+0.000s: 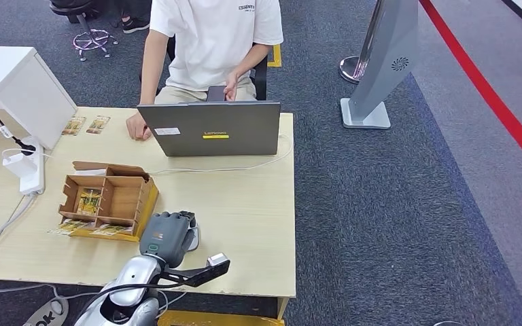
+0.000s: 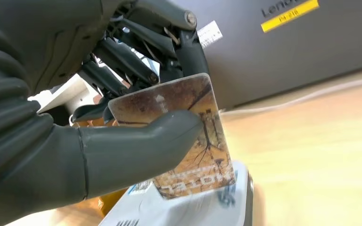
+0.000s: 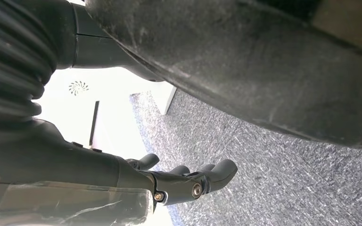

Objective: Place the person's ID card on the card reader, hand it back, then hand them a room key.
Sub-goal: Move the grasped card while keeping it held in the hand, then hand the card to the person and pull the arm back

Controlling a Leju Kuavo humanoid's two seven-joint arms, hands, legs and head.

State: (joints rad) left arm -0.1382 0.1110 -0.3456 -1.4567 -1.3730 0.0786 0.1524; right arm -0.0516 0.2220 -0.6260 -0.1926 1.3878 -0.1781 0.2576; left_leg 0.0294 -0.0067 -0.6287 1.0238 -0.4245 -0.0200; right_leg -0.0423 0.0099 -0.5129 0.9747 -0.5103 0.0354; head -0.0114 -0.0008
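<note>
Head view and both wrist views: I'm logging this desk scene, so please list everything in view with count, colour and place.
Pale wooden table: one, before the robot.
Grey laptop: one, far table edge, lid towards the robot.
Brown cardboard organiser box: one, table left, holding patterned cards.
Loose patterned cards: two, far left by the white box.
White box: one, far left.
White power strip: one, left edge.
White card reader: one, under the held card.
Brown patterned card: one, pinched in the left hand.
Grey stand: one, on the carpet.
Person: one, white shirt, seated behind the laptop.
Left hand: grey, above the reader.
Right hand: dark, above the carpet, holding nothing.
</note>
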